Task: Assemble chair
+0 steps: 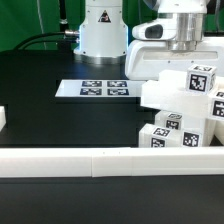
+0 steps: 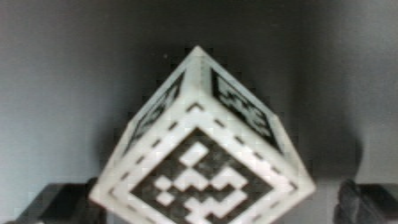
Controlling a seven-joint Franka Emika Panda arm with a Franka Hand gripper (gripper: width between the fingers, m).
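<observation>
The chair's white tagged pieces (image 1: 180,105) stand clustered together at the exterior view's right, behind the front rail. A tagged block (image 1: 200,78) forms the top of the cluster. My gripper (image 1: 192,55) reaches down behind the cluster, its fingers low around another block. In the wrist view that other white block (image 2: 205,150) fills the middle, corner-on, with a black-and-white tag on each visible face. My gripper (image 2: 210,205) is open, and a dark finger (image 2: 63,200) shows on either side of the block with a gap to it.
The marker board (image 1: 100,89) lies flat on the black table in the middle. A long low white rail (image 1: 90,160) runs along the front edge. The arm's white base (image 1: 100,30) stands at the back. A small white piece (image 1: 3,120) shows at the left edge.
</observation>
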